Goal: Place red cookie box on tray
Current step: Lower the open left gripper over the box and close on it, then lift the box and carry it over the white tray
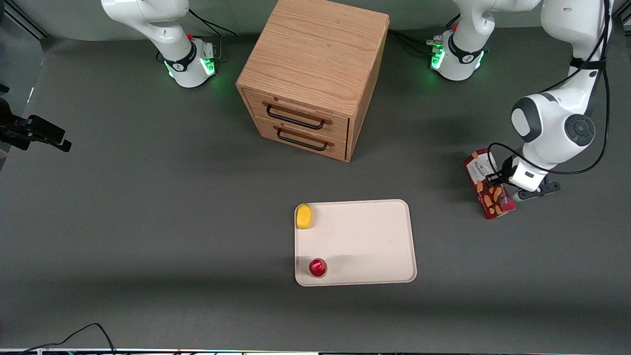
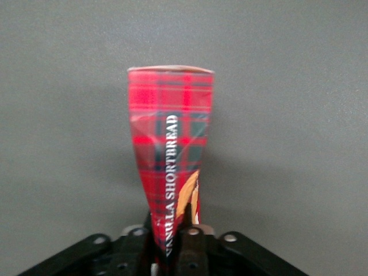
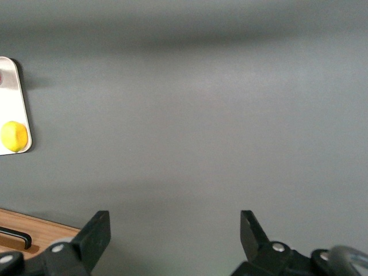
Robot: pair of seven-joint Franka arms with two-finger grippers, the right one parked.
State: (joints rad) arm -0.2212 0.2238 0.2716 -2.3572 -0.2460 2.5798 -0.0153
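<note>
The red cookie box, tartan-patterned with cookie pictures, is toward the working arm's end of the table, well clear of the tray. My left gripper is shut on it from above. In the left wrist view the box sticks out away from the camera. My gripper pinches its near end, and the carton looks squeezed and twisted there. I cannot tell whether the box rests on the table or hangs just above it. The cream-white tray lies flat, nearer the front camera than the drawer cabinet.
On the tray, a yellow object sits in one corner and a small round red object in another, both on the edge toward the parked arm. A wooden two-drawer cabinet stands mid-table. Grey tabletop lies between box and tray.
</note>
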